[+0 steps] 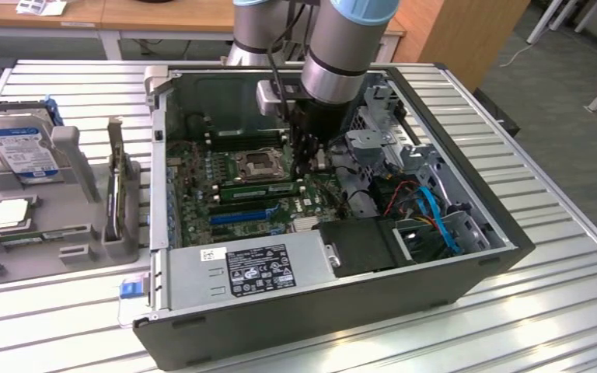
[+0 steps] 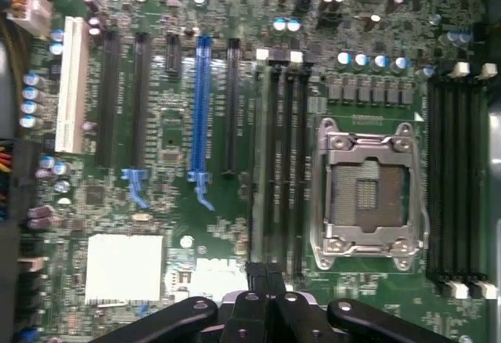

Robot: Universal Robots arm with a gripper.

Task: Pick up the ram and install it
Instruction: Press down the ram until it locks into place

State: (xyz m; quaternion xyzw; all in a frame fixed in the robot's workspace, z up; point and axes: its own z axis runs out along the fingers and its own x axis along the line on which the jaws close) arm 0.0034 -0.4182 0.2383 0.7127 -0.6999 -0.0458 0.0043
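Open PC case [image 1: 465,272] on slatted bench, arm reaching down inside. Gripper [image 2: 264,279] hangs low over the motherboard [image 2: 172,131], at one end of the black memory slots [image 2: 286,163] beside the empty CPU socket [image 2: 368,190]. Fingers pressed together, nothing visibly clamped between them. The ram [image 1: 260,189] shows as a thin green strip standing on edge along that slot bank, just beside the socket, gripper close to its end toward the exterior view's right. Whether it is fully seated or latched, cannot tell. Handling judgement: light, stiff but thin board, brittle under twist or bending; chips and bottom contacts best left untouched. Best hold looks like the flat faces near the top edge at mid-length; any pressing should go straight down on the top edge.
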